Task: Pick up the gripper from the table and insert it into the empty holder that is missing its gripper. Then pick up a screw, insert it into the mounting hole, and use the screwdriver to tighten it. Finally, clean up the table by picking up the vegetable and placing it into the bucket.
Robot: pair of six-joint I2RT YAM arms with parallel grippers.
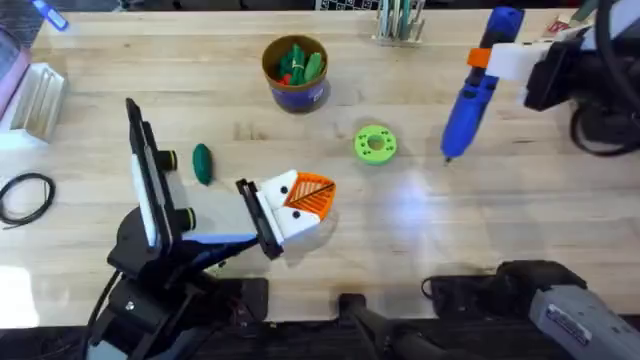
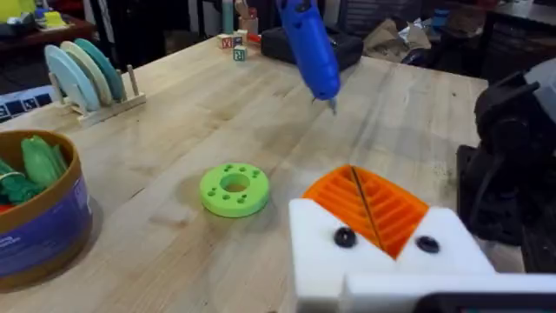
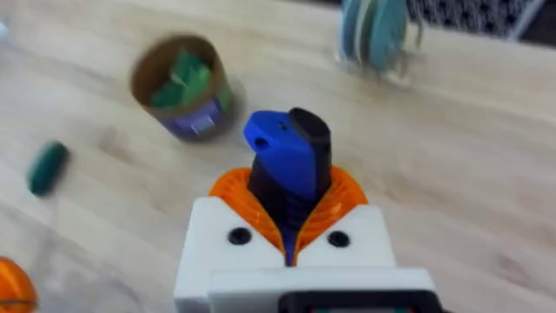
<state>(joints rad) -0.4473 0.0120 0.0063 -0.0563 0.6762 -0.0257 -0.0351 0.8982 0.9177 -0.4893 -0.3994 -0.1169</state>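
My right gripper (image 1: pixel 500 62) (image 3: pixel 291 196) is shut on the blue screwdriver (image 1: pixel 475 85) (image 3: pixel 287 156) (image 2: pixel 308 43), which hangs tilted with its metal tip just above the table, right of a lime-green disc (image 1: pixel 375 143) (image 2: pixel 234 189). My left gripper (image 1: pixel 300 200) (image 2: pixel 360 209) rests shut low over the table's front. Both of its white holders (image 2: pixel 330 261) carry orange ribbed gripper pads (image 2: pixel 387 213), pressed together. Two dark round screw heads (image 2: pixel 345 236) show in the white face. The dark green vegetable (image 1: pixel 202 162) (image 3: pixel 46 167) lies left of the left gripper. The bucket (image 1: pixel 295 72) (image 2: pixel 61 217) (image 3: pixel 187 87) stands at the back.
The bucket holds green and red toy vegetables. A plate rack (image 2: pixel 82 74) (image 3: pixel 373 30) stands along the far edge. A white rack (image 1: pixel 35 95) and a black cable loop (image 1: pixel 25 195) lie at the left.
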